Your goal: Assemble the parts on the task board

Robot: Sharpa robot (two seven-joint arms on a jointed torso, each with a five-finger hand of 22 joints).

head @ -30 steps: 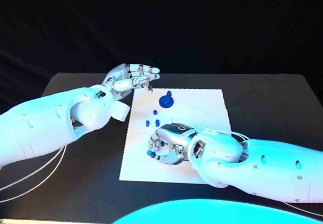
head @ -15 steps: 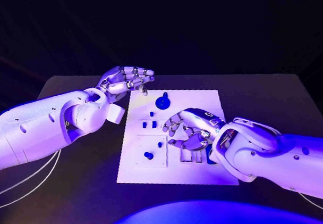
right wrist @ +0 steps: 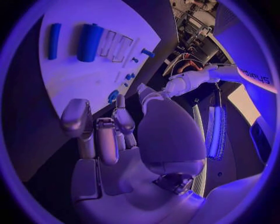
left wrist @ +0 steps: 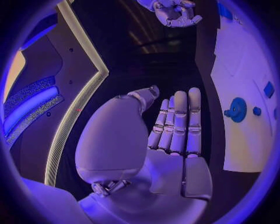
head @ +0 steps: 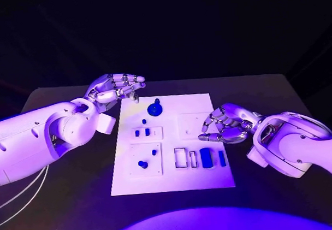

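White task board (head: 206, 178) lies at the centre of the head view on the black table (head: 69, 173), long side running up and down the frame. Parts are distributed over it: a round blue knob-like part (head: 155, 109) stands near the upper left of the board, two small blue pegs (head: 142, 132) sit in a square recess below it, and two further blue parts stand on the plate at lower left. At centre right of the board, a wide blue block (head: 207, 156) and a narrow blue bar (head: 222, 158) lie beside two empty outlined slots (head: 186, 158); judged, these slots await filling.

Left hand (head: 116, 87) hovers just beyond the board's upper left corner, fingers nearly straight. The left wrist view shows its palm flat and fingers straight together with nothing in them (left wrist: 175, 126), so it is judged empty and parked clear of the work, presumably to leave the board unobstructed.

Right hand (head: 226, 124) hangs over the board's right edge at mid-frame, fingers half bent and apart, grasping nothing; the right wrist view confirms a bare palm (right wrist: 111, 140). Its position near the block and bar suggests it is staged for the next pick.
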